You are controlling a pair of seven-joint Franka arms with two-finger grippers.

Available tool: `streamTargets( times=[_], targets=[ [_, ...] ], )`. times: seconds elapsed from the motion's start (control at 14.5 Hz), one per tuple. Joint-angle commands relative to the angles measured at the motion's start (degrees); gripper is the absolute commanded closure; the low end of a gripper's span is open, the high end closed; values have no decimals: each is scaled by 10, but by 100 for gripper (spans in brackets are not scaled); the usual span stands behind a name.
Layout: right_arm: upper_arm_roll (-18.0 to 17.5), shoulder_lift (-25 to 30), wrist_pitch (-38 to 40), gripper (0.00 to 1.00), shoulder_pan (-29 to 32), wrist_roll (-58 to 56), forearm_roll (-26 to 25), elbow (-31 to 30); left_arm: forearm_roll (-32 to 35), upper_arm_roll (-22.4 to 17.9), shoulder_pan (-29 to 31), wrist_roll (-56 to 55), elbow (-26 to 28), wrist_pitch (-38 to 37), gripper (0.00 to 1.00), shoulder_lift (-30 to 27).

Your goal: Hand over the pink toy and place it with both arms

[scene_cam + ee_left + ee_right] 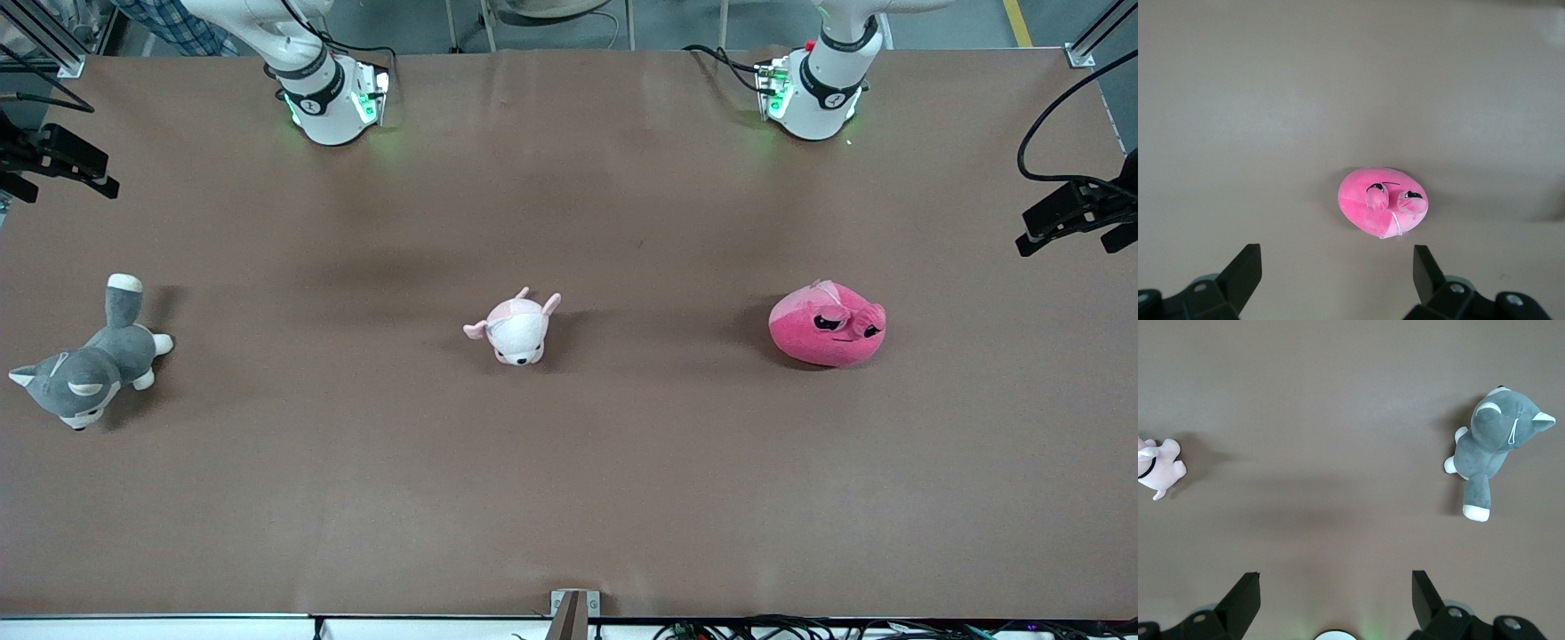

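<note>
The hot-pink blob toy [828,324] lies on the brown table toward the left arm's end. In the left wrist view it [1382,201] lies well below my left gripper [1337,270], which is open, empty and high above the table. My right gripper [1335,595] is open and empty too, high over the table near its own base. Both grippers show in the front view; the two arm bases, the right [327,93] and the left [818,89], stand at the table's top edge.
A small pale pink-and-white puppy plush [517,328] lies mid-table; it also shows in the right wrist view [1158,468]. A grey-and-white husky plush [89,363], also in the right wrist view [1493,443], lies toward the right arm's end. My black grippers hang at both table ends.
</note>
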State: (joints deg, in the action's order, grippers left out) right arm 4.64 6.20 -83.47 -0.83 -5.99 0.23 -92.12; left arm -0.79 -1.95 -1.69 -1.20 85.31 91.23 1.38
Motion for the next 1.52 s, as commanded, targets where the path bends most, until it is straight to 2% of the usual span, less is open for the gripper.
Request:
streamTargets(
  times=[0.0, 0.55, 0.76, 1.04, 1.45],
  targets=[
    [-6, 18, -2, 0, 7, -8, 0, -17, -3, -4, -2, 8, -11, -11, 0, 2],
    [-7, 18, -2, 0, 7, -8, 0, -17, -4, -4, -3, -6, -8, -11, 0, 13],
    [-7, 18, -2, 0, 7, -8, 0, -17, -7, -2, -3, -18, 9, -14, 0, 37],
    [-7, 18, -2, 0, 7, -8, 0, -17, -26, -1, -11, -105, 17, -6, 0, 92],
    [-7, 18, -2, 0, 7, -9, 0, -17, -25, 27, -12, -136, 142, 120, 0, 101]
  ],
)
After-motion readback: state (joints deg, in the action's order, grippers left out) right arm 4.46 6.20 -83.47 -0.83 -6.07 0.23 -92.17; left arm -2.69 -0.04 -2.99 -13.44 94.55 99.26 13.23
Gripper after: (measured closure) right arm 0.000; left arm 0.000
